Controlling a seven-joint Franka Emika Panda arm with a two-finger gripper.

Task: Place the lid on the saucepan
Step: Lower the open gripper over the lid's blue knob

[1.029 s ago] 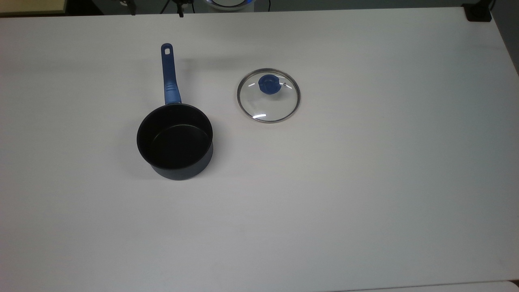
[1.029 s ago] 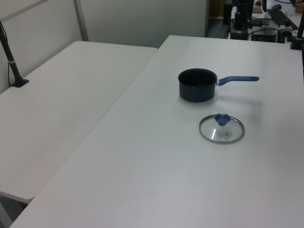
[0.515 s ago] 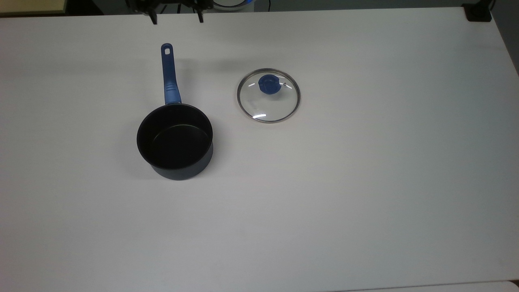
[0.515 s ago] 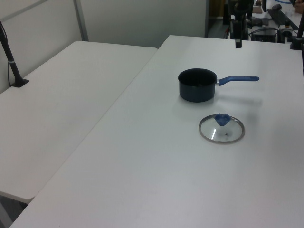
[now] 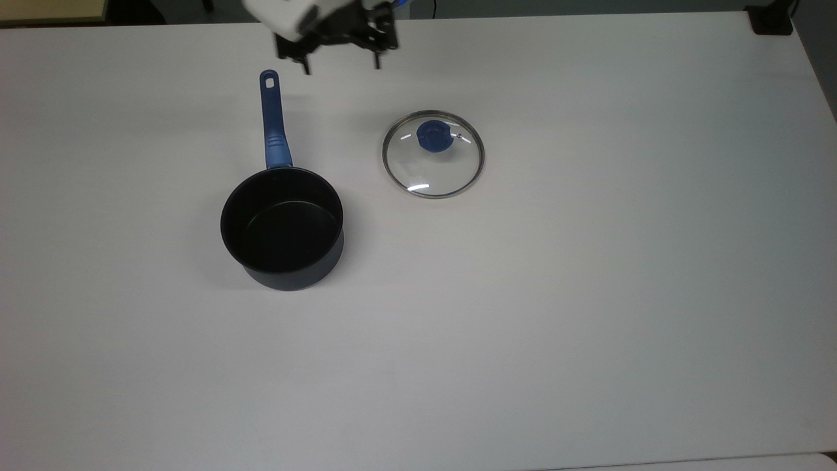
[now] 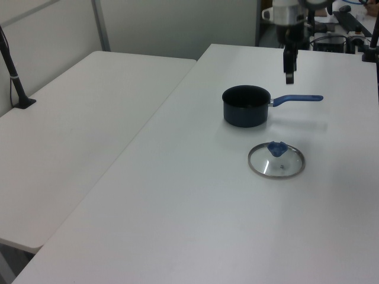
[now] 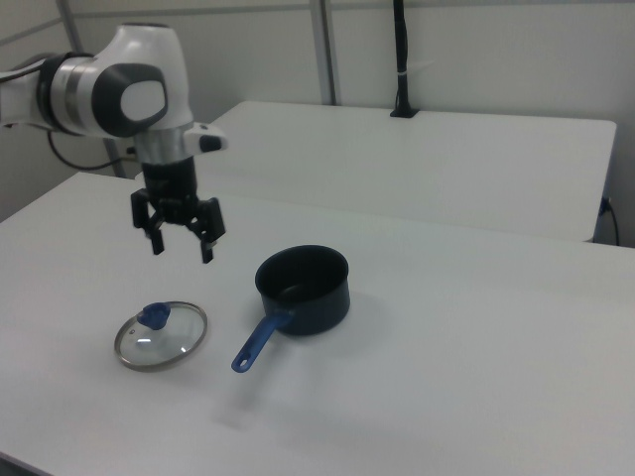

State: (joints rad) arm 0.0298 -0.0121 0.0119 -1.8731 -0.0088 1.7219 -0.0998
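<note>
A white table (image 5: 588, 294) fills the room's centre, and on it sit two kitchen items, close to each other.

Going left to right across the top view: first comes the saucepan (image 5: 282, 226), small, round and dark navy with a black interior. It stands upright and uncovered. Its long blue handle (image 5: 273, 121) runs straight toward the top view's upper edge, ending in a small hole.

Next, above the table near the end of that handle, hangs the gripper (image 5: 340, 65) of a white robot arm (image 7: 109, 89). Its two black fingers point downward and are spread wide apart, with nothing held between them. It touches neither the saucepan nor the lid. In the right view the gripper (image 7: 181, 246) hovers in the air, up and to the left of the saucepan, clear of the table.

Further right in the top view lies the lid (image 5: 433, 154), a round clear glass disc with a metal rim, resting flat on the table with its blue knob (image 5: 432, 137) facing up. It sits beside the saucepan, not on it.

In the left view the saucepan (image 6: 246, 106) stands farther from the camera, the lid (image 6: 276, 160) lies nearer, and the gripper (image 6: 289, 76) hangs above the handle. A second white table (image 6: 71, 136) adjoins on the left view's left.
</note>
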